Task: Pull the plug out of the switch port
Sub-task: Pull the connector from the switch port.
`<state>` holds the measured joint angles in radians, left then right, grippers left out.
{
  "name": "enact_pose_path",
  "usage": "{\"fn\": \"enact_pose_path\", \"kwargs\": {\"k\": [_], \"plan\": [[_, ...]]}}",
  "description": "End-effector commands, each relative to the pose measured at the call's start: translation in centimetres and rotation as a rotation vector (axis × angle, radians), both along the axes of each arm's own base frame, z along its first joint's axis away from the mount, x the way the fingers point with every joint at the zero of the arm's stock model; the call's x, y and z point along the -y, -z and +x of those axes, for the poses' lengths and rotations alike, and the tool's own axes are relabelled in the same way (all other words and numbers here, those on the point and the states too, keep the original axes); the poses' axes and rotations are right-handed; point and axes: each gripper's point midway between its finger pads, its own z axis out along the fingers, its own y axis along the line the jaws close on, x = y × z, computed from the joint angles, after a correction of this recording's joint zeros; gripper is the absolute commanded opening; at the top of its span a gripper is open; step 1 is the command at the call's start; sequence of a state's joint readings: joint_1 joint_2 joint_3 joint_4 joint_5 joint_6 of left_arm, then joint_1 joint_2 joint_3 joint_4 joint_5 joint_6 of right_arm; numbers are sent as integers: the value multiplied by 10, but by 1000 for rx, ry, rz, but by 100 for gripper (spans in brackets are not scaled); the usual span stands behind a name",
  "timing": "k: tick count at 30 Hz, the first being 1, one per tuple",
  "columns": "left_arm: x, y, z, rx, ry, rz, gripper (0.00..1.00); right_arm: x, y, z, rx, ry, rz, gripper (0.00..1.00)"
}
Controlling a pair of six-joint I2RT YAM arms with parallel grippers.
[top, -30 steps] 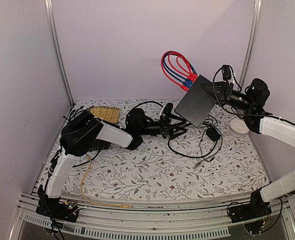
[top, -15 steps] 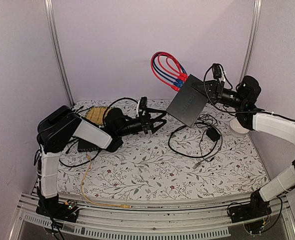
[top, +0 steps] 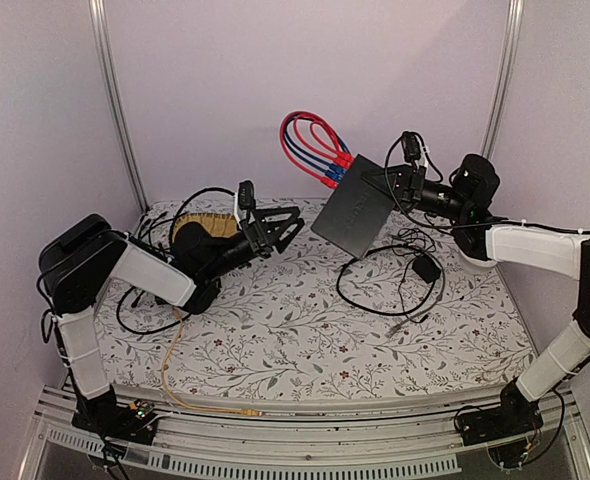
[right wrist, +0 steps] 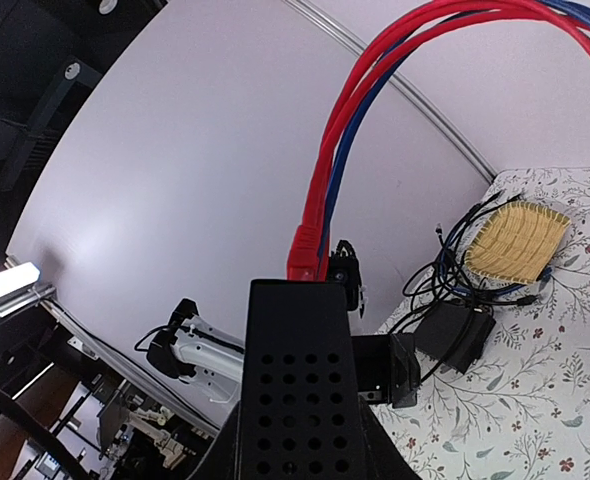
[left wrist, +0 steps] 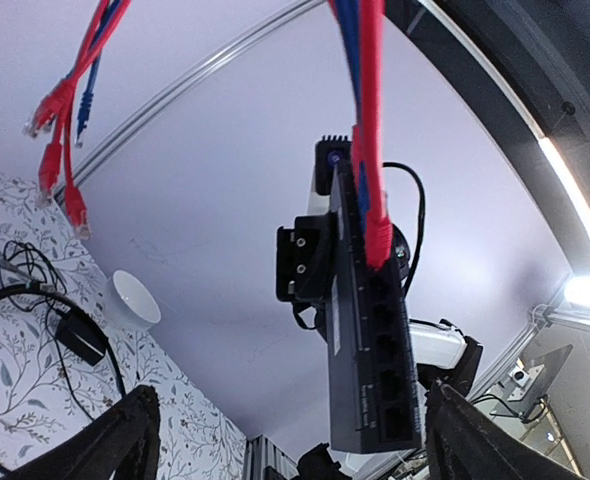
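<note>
- Your right tool (top: 383, 182) is clenched on the upper right corner of the network switch (top: 355, 205). It holds the flat black box clear of the table (top: 305, 340), tilted, with its port edge turned up and to the left.
- Your left tool (top: 283, 230) is released: its fingers (left wrist: 125, 440) stand wide apart with nothing between them. It is raised off the table and aimed at the switch's lower left corner, close to it but not touching.
- In the left wrist view the switch is edge-on, framed between those spread fingers, and its row of ports (left wrist: 390, 350) runs down the thin edge.
- The red plug (left wrist: 377, 238) sits in its switch port (left wrist: 373, 264) near the upper end of that row; the ports below it look empty.
- The red and blue patch cables (top: 305, 145) loop up and away from the port edge. Several of their loose ends (left wrist: 55, 150) hang free in the air.
- On the table under the switch lie a black power adapter (top: 425, 270) and its coiled lead.
- A white bowl (left wrist: 130, 300) sits near the adapter.
- At the far left are a woven mat (right wrist: 520, 240) and a dark grey box (right wrist: 455, 335), both well away from the switch.
</note>
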<state>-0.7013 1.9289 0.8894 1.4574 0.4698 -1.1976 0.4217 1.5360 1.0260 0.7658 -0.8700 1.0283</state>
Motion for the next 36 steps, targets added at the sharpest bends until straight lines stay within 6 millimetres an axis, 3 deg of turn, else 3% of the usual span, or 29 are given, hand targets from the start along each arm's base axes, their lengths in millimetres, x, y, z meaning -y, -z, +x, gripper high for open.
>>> {"fn": "enact_pose_path", "kwargs": {"k": [1, 14, 23, 36], "plan": [[-22, -35, -10, 134, -59, -83, 91, -3, -55, -10, 185, 11, 103, 2], [-26, -55, -24, 240, -71, -85, 87, -22, -47, -11, 166, -20, 109, 2], [-16, -64, -23, 274, -75, -48, 83, -30, -40, -11, 157, -39, 111, 2], [-3, -62, -20, 276, -73, -13, 78, -35, -38, -13, 156, -55, 124, 2]]}}
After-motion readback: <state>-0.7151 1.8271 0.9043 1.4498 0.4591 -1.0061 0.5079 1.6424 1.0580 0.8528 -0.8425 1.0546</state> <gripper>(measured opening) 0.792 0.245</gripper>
